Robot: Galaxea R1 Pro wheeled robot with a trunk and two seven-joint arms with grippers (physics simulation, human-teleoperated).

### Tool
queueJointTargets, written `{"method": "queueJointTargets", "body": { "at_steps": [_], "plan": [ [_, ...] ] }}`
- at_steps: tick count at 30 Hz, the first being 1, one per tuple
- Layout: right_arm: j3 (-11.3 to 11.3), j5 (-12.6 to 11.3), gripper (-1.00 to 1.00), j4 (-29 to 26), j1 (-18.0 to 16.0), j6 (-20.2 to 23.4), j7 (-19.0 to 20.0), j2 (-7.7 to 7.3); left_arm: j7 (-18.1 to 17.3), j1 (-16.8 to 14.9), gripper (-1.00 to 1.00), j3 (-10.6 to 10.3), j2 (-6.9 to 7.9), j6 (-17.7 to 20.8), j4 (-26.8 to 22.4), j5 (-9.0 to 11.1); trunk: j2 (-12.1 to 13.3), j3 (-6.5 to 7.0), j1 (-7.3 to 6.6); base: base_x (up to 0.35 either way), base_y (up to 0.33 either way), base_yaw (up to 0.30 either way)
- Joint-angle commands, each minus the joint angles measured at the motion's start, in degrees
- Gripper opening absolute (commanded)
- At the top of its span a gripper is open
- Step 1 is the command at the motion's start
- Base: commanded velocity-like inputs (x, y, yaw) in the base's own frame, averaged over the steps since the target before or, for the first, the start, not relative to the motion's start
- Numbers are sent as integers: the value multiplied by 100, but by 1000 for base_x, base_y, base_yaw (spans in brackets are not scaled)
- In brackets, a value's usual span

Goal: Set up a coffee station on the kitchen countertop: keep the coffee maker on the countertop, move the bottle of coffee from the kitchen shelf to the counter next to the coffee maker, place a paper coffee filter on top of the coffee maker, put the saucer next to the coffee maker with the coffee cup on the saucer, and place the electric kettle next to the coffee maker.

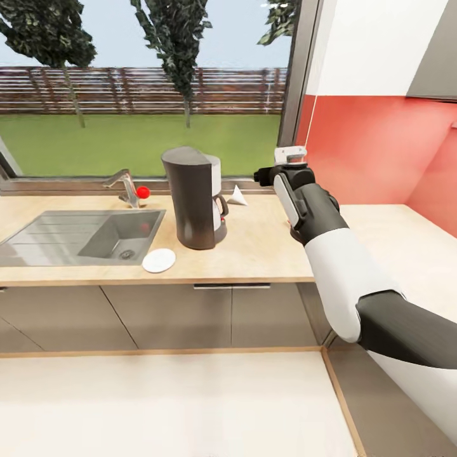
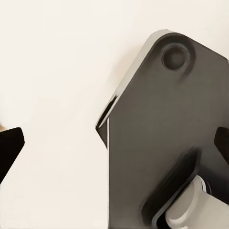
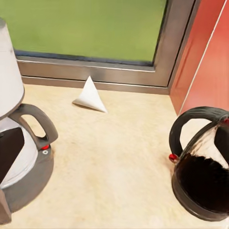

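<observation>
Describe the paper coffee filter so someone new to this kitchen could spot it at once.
Find the kitchen countertop under the big window, then the tall dark coffee maker beside the sink. The paper coffee filter lies behind it near the window frame: a small white cone, unlike the flat round saucer at the front edge.

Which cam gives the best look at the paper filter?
Right wrist view: the paper coffee filter lies large and unobstructed on the kitchen countertop below the window frame. Head view shows it small, just behind the coffee maker.
</observation>
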Motion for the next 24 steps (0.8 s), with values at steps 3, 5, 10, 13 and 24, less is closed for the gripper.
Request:
{"method": "queueJointTargets", "body": {
  "at_steps": [3, 5, 10, 13, 24],
  "plan": [
    [6, -135, 100, 23, -6, 27, -59, 0, 7, 3, 100, 50, 0, 4, -5, -29, -11, -38, 3, 0, 0, 0],
    [2, -174, 100, 50, -6, 29, -65, 0, 7, 3, 100, 45, 5, 9, 1, -31, -11, -56, 3, 0, 0, 6],
    [3, -198, 100, 69, -6, 2, -72, 0, 7, 3, 100, 41, 41, 18, 3, -32, -11, -103, 3, 0, 0, 47],
    [16, -194, 100, 68, -6, -29, -71, 0, 7, 3, 100, 34, 46, 23, 1, -50, -11, -130, 3, 0, 0, 69],
    [40, -129, 100, 41, -6, -309, -63, 0, 7, 3, 100, 15, 54, 82, 0, -78, -11, -232, 3, 0, 0, -54]
  ]
}}
